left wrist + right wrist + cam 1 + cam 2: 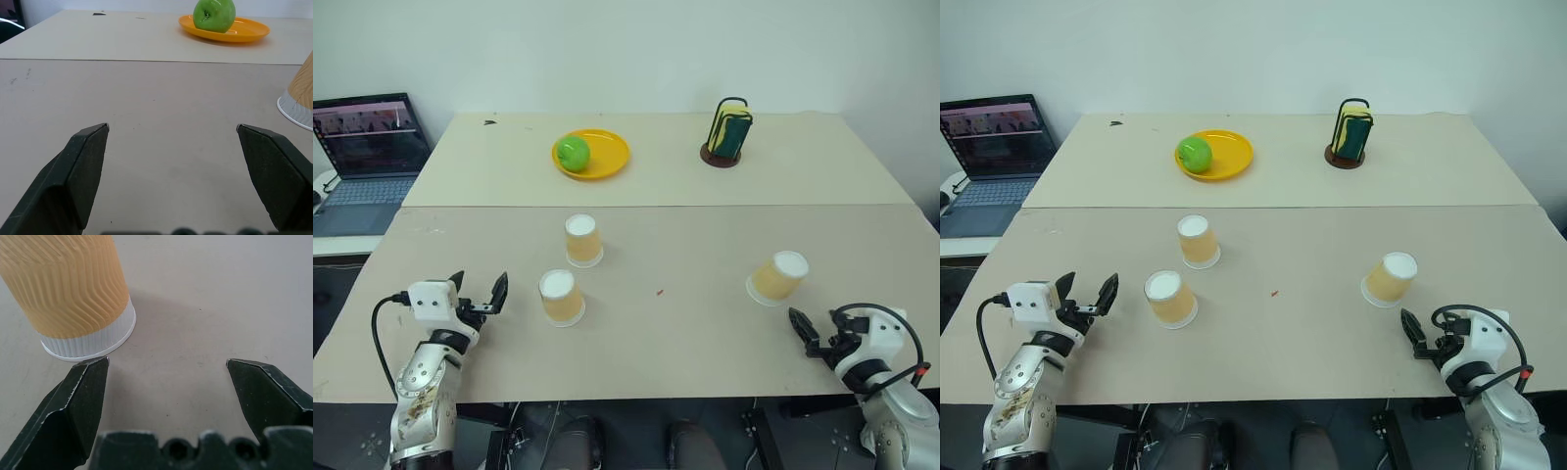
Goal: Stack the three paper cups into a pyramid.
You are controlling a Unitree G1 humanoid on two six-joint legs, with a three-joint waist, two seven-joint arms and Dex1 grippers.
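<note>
On the beige table [705,323], three cups [562,297] [583,240] [778,277] are stood upside down for stacking, while the left gripper [478,293] and right gripper [806,331] are held open, empty.

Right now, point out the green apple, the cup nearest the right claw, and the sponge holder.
green apple [574,153], left eye view, middle of its skin.
cup nearest the right claw [777,278], left eye view, on its tan side.
sponge holder [728,133], left eye view, on the sponge standing in it.
</note>
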